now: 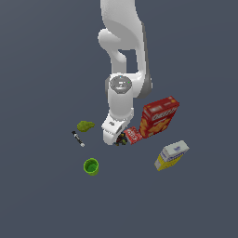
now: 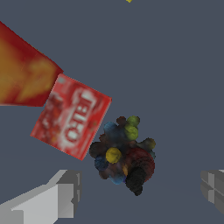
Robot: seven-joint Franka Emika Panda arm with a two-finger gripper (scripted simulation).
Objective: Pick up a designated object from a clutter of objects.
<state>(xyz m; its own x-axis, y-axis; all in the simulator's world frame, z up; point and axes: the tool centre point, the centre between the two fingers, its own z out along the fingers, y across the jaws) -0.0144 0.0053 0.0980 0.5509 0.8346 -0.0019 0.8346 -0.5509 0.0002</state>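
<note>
Here, two spread fingers (image 2: 61, 197) flank one dark lumpy thing (image 2: 124, 155) beside one red packet (image 2: 72, 116).

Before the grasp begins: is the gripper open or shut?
Open. In the wrist view, the gripper's two fingers stand far apart, beside the dark lumpy thing.

I'm in a simulated test scene, no real room: flat slate-grey ground (image 1: 42, 200) with no walls or furniture, a smooth rendered white arm (image 1: 122, 100), and blurry-textured grocery models like the red cracker box (image 1: 159, 117).
</note>
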